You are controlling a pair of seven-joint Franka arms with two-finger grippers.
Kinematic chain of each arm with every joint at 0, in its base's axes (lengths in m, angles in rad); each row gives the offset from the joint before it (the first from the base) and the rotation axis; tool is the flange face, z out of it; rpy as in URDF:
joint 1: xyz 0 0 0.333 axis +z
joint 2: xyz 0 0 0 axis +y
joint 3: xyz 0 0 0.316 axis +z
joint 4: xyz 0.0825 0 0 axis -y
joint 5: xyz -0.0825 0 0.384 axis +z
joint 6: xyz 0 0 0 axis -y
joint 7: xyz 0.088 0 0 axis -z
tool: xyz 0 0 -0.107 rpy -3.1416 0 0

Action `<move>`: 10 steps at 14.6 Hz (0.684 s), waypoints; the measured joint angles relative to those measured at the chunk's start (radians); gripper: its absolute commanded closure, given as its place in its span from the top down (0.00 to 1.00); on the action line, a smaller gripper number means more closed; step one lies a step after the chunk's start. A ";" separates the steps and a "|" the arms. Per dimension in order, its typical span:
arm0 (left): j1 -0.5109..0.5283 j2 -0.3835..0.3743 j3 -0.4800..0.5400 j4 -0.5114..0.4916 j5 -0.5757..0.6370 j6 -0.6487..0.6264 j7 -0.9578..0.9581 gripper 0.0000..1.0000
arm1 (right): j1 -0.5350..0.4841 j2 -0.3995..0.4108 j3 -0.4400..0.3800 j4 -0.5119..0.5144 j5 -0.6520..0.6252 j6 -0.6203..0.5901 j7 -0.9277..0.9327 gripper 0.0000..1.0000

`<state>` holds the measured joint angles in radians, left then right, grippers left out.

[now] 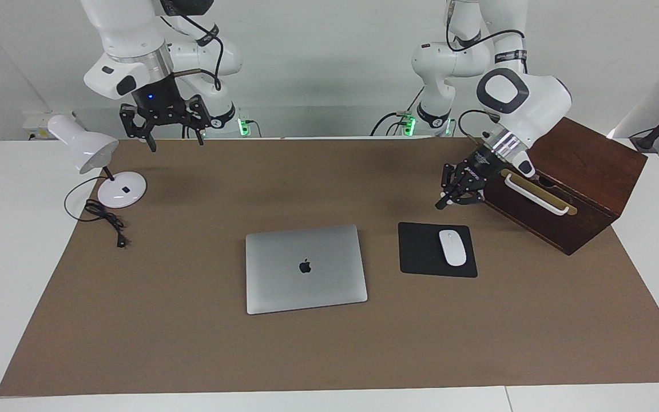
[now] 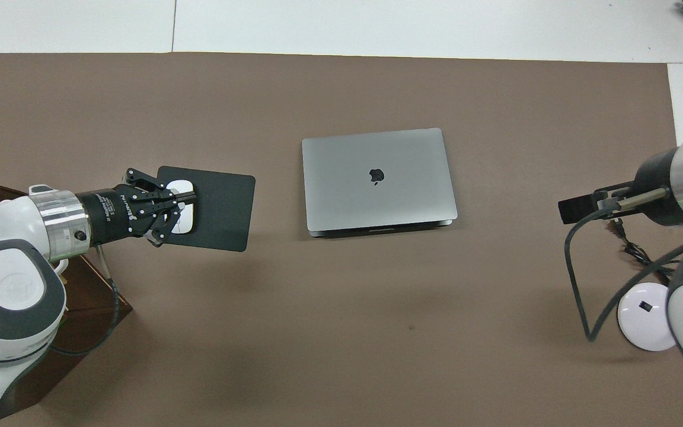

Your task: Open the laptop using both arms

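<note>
While both arms hang clear of the table with nothing taken up, this is how things stand:

left gripper (image 1: 443, 201): fingertips pressed together on nothing, in the air over the brown mat (image 1: 192, 343) just beside the wooden box (image 1: 587, 166); from overhead it covers the white mouse (image 1: 452, 247) on the black mouse pad (image 1: 418, 252), yet the facing view shows it well above them
right gripper (image 1: 172, 136): fingers spread apart, empty, up over the robots' edge of the mat, near the white desk lamp (image 1: 86, 149)
laptop (image 1: 305, 268): shut flat mid-mat, beside the mouse pad, well apart from both grippers; the edge nearer the robots shows a small notch in the overhead view, so that is probably the opening lip
handling: likely a stiff metal shell, smooth and slippery, moderately heavy, with a screen inside that dislikes hard pinching
hold: by my reading, one fingertip hooks under the lid at that lip while the other gripper presses the base down near a corner, or the whole body may lift
</note>
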<state>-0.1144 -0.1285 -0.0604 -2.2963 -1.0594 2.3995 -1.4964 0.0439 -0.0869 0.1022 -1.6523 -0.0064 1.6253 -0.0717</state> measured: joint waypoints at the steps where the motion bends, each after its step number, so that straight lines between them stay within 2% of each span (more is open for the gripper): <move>1: -0.008 0.001 0.001 -0.019 -0.056 0.021 0.000 0.00 | 0.007 -0.006 0.000 -0.018 0.000 0.027 -0.021 1.00; 3: -0.035 0.009 0.001 -0.049 -0.120 0.067 -0.001 0.00 | 0.036 -0.023 0.001 -0.066 0.000 0.090 -0.054 1.00; 7: -0.163 0.042 -0.002 -0.084 -0.281 0.247 -0.003 0.00 | 0.090 -0.047 0.003 -0.143 -0.002 0.181 -0.138 1.00; 10: -0.191 0.062 -0.002 -0.089 -0.422 0.265 0.110 0.00 | 0.119 -0.049 0.003 -0.196 -0.043 0.272 -0.248 1.00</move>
<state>-0.3056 -0.0665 -0.0626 -2.3856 -1.4813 2.6650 -1.3868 0.1633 -0.1360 0.1051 -1.8481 -0.0496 1.8976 -0.3198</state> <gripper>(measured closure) 0.991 0.000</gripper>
